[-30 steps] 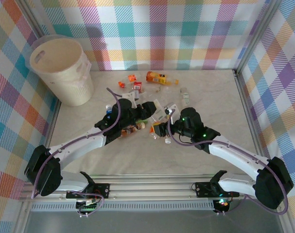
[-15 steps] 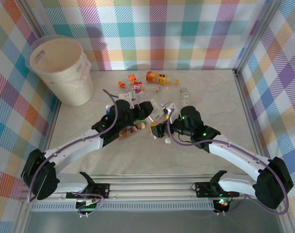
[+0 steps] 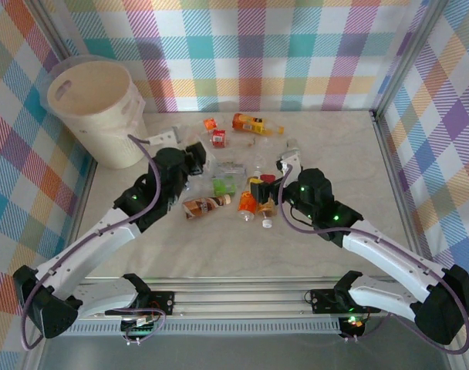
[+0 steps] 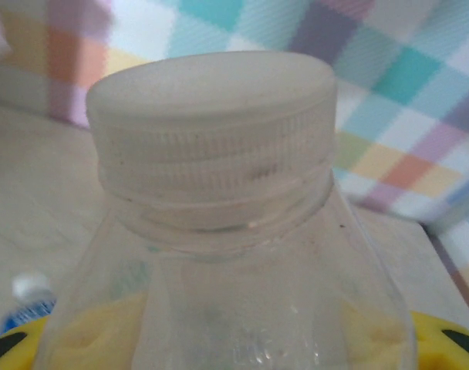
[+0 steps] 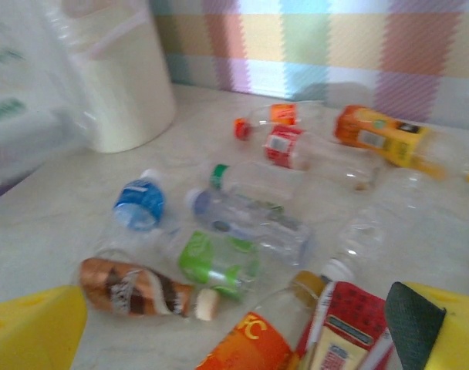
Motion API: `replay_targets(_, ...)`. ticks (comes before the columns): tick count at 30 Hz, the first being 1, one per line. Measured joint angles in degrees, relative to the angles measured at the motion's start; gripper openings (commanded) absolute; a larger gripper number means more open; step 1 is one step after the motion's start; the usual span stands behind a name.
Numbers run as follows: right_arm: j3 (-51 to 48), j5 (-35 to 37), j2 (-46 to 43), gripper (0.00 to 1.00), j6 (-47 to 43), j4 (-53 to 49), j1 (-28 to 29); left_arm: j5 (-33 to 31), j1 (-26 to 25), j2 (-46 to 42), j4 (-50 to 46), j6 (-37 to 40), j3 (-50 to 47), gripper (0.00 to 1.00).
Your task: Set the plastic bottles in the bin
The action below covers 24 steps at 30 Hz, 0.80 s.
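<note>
One white-cap bottle [image 4: 219, 254] close-up, L wrist cam; bin [image 3: 111, 131], top cam.

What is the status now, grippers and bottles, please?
Left gripper shut on clear white-capped bottle, near bin. Right gripper open, high over loose bottles. Bin upright, far left corner.

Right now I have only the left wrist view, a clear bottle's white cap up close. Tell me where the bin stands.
Observer: The bin stands in the far left corner of the table, left of the left tool gripping your clear bottle.
Operator: Report the right tool.
Observer: The right tool is open over an orange-labelled bottle.
Operator: Name what lies between the arms.
Observer: A brown bottle lies on its side there.
</note>
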Motion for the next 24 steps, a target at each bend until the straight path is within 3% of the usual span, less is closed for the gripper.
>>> replay_targets(4, 0.0, 4.9, 0.0, 1.00, 1.9, 0.1, 0.0, -4.6, 4.5, 0.2, 0.2, 7.0, 4.4, 0.51)
replay_targets(14, 0.0, 9.7, 0.1, 1.00, 3.0, 0.2, 0.0, -7.7, 21.4, 8.5, 2.7, 19.1, 19.8, 0.51)
replay_targets(24, 0.0, 9.7, 0.0, 1.00, 3.0, 0.2, 0.0, -1.9, 36.3, 25.5, 6.2, 18.7, 31.7, 0.53)
